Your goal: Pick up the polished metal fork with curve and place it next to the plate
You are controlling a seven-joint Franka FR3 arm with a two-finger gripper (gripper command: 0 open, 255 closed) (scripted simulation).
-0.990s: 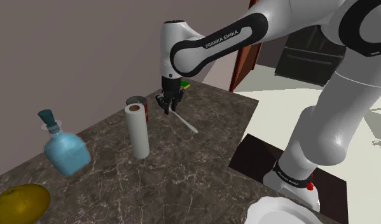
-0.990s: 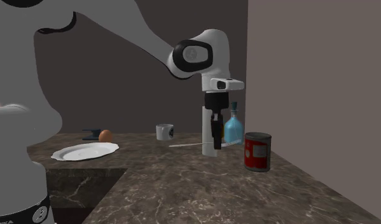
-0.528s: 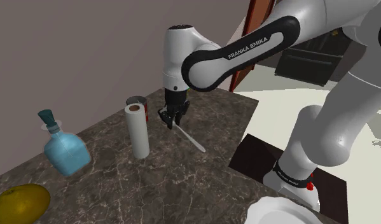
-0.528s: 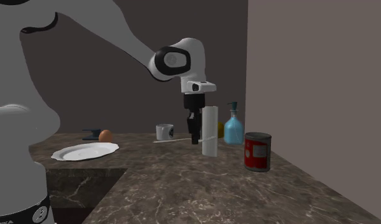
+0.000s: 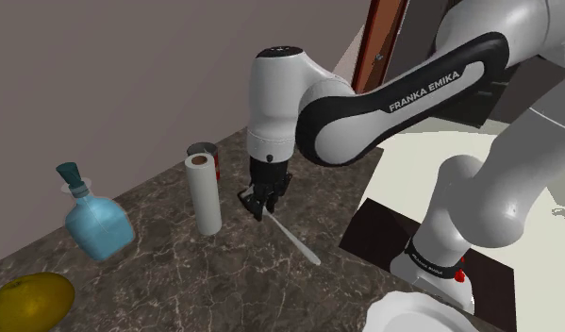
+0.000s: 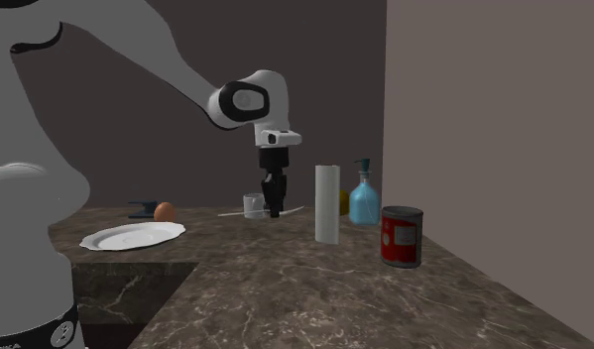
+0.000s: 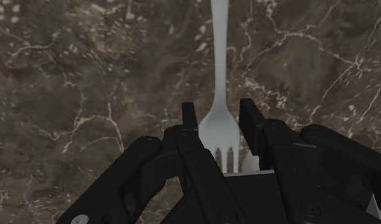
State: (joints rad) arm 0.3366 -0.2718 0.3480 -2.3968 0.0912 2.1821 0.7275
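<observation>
- gripper (image 5: pixel 259 209) hung over the counter (image 5: pixel 224 273), just right of the paper roll (image 5: pixel 206 193) in the shoulder view
- fork (image 5: pixel 294 236) was clasped between its fingers, handle running toward that view's lower right
- can (image 5: pixel 201 151) stood behind the paper roll, bottle (image 5: pixel 96 222) to its left
- second exterior view: plate (image 6: pixel 133 236) lay at the far left, egg (image 6: pixel 165 210) behind it, mug (image 6: pixel 253 205) behind the gripper
</observation>
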